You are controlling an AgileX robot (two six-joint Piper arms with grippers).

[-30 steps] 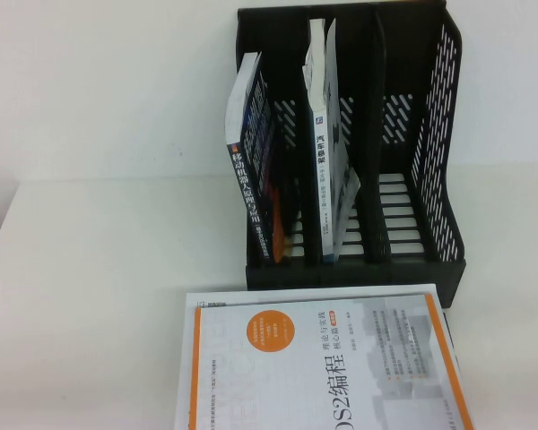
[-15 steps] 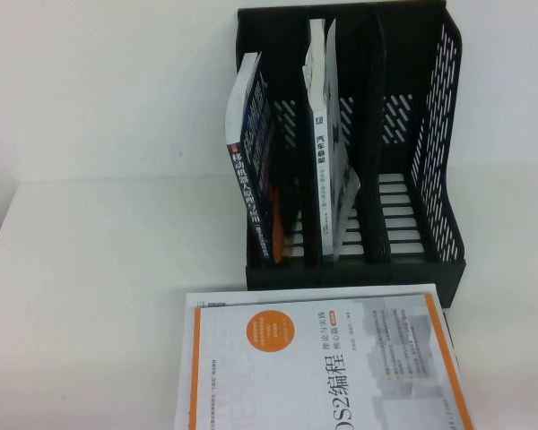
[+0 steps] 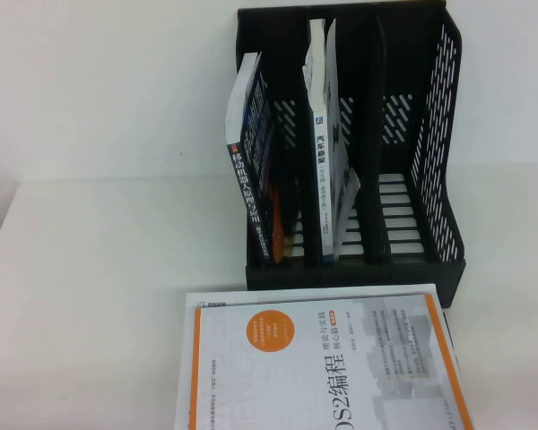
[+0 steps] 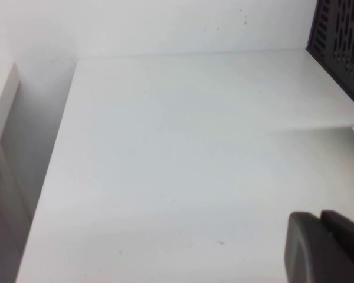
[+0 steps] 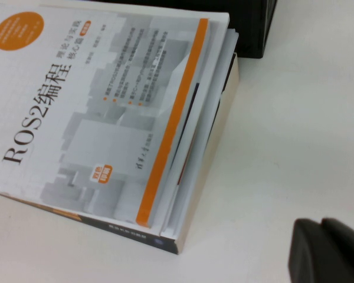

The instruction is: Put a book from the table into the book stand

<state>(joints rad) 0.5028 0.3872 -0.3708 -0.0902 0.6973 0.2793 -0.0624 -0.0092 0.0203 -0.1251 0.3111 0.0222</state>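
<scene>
Book (image 3: 325,152), white with a white-blue spine, stands nearly upright in the middle slot of the stand (image 3: 430,179) in the high view, its spine facing the camera and its lower pages fanning slightly toward the right divider. A dark blue-red book (image 3: 255,161) leans in the left slot, tilted with its top toward the left, outside the stand's wall line. The right slot shows only its slotted base. The stand sits at the back of the table (image 3: 90,269), against a white wall. In front of the stand, just beside its base, an orange-bordered book (image 3: 323,358) lies flat with its cover up, running off the lower edge of the view. Neither arm shows in this view.

From the left wrist view, the left gripper (image 4: 327,247) appears only as a dark tip at the corner, hanging over bare table (image 4: 183,147); whether its fingers are parted or together cannot be told. A corner of the stand (image 4: 342,35) and a sliver of white book edge show at the far side.

From the right wrist view, the right gripper (image 5: 330,250) is likewise only a dark tip, above the table (image 5: 295,118) just beside the orange-bordered book (image 5: 106,106), which lies on a pile of at least one more book. Its finger state cannot be told. The stand's base (image 5: 253,29) lies just beyond the pile.
</scene>
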